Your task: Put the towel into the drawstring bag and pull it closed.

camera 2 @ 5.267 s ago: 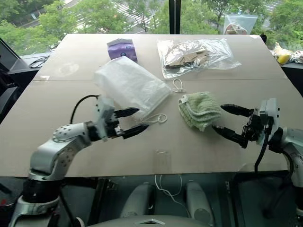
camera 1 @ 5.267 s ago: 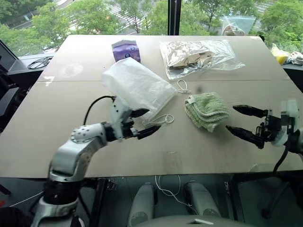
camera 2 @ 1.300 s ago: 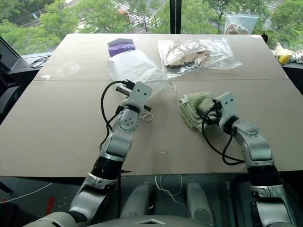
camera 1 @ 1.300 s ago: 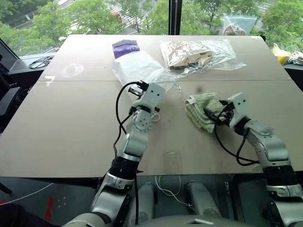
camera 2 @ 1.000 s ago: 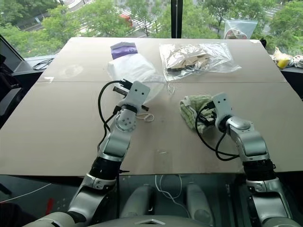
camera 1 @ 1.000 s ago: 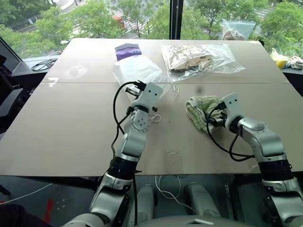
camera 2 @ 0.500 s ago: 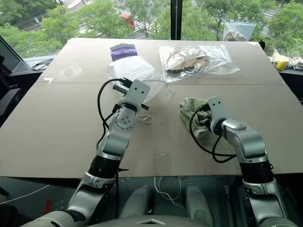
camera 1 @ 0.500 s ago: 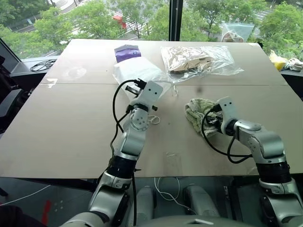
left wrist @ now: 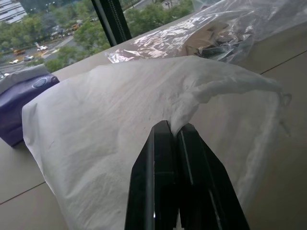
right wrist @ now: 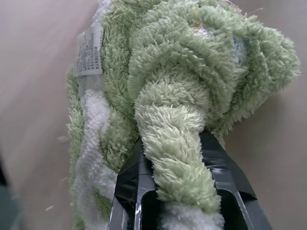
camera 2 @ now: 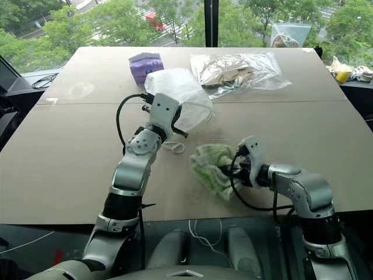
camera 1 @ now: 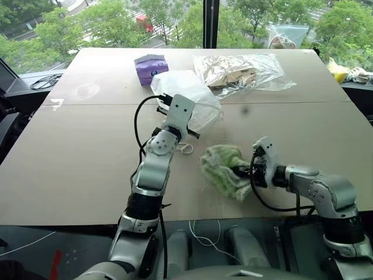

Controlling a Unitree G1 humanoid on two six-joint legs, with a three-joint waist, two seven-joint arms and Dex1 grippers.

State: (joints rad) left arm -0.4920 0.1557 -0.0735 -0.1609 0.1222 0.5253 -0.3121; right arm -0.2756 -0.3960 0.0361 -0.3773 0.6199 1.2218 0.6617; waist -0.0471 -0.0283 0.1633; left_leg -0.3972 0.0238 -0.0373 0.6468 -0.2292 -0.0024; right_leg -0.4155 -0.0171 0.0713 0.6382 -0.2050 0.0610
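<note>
Beyond the wide tan counter (camera 1: 70, 157) a window shows green trees, and the counter carries the bag and the towel. Near its middle the drawstring bag (camera 1: 189, 99), a white translucent sack, is bunched up and lifted at one edge. The left gripper (left wrist: 175, 132) has its two black fingers pressed tight together on a pinch of the bag's thin fabric, holding that edge off the counter. A white cord loop (camera 1: 186, 149) from the bag's mouth hangs beside the left wrist. The towel (camera 1: 224, 170), light green and fluffy, sits close to the counter's near edge, in front of the bag and apart from it. The right gripper (right wrist: 175, 153) comes in from the towel's right side and is clamped on a thick fold of the terry cloth, its fingers nearly closed with the fold squeezed between them; the rest of the towel bulges out past the fingertips toward the robot's left. Behind the drawstring bag lies a small purple packet (camera 1: 148, 67), and to its right a clear plastic bag (camera 1: 245, 69) of beige items rests near the far edge
</note>
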